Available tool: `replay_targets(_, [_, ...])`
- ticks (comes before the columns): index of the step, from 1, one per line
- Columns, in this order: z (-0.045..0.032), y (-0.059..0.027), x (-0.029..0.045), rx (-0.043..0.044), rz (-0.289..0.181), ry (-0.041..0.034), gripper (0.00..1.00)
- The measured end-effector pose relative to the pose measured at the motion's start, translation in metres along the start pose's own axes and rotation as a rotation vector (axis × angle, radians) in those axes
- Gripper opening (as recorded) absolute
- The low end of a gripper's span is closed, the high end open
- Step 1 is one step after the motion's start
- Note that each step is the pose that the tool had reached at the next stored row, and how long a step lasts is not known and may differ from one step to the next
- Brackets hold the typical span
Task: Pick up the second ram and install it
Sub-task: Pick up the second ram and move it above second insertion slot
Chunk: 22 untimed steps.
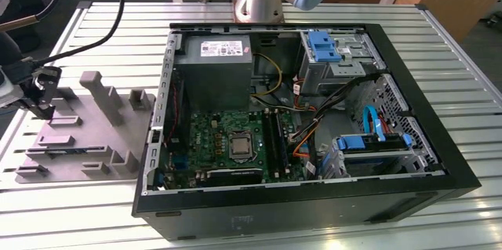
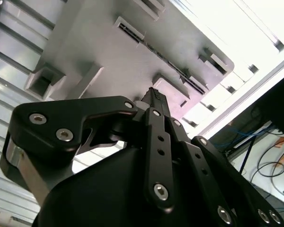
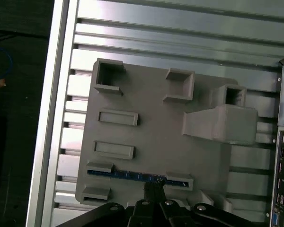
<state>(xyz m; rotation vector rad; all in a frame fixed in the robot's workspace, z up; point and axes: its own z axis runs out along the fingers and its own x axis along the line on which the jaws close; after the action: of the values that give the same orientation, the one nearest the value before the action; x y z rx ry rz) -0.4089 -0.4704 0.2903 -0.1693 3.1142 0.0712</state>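
Step in hand, judged from the scene: approach to the second ram [image 3: 128,174] for pickup; the stick stands on its long edge in 2 low holders near 1 side of the grey tray [image 3: 156,142], well apart from the open computer case [image 1: 314,203] that sits beside the tray on the slatted table [image 1: 70,215]. To perform this step well, centre the gripper [image 3: 152,188] on the middle of the stick's length, between the 2 holders; set the pad faces parallel to the board's flat sides so that closure falls on the board and not on the tray walls; spread the jaws wider than the board's thickness before any descent, since closed tips would strike the upper edge; grip low enough for a firm hold but clear of the holders; lift straight along the holders, without tilt, to avoid binding or bending the thin board. Claw state: in the first wrist view the 2 fingertips appear together, with no visible gap and nothing between them; the claw holds nothing. In the exterior view the gripper hangs above the tray on the exterior view's left, with no contact that can be made out; in the first wrist view the tips line up with the middle of the stick, so lateral alignment looks close, while the height above the stick cannot be judged exactly.
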Motion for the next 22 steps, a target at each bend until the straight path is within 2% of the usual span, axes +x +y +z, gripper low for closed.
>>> replay_targets(22, [0.0062,-0.0003,0.0001,-0.0098,-0.400,0.0177,0.11])
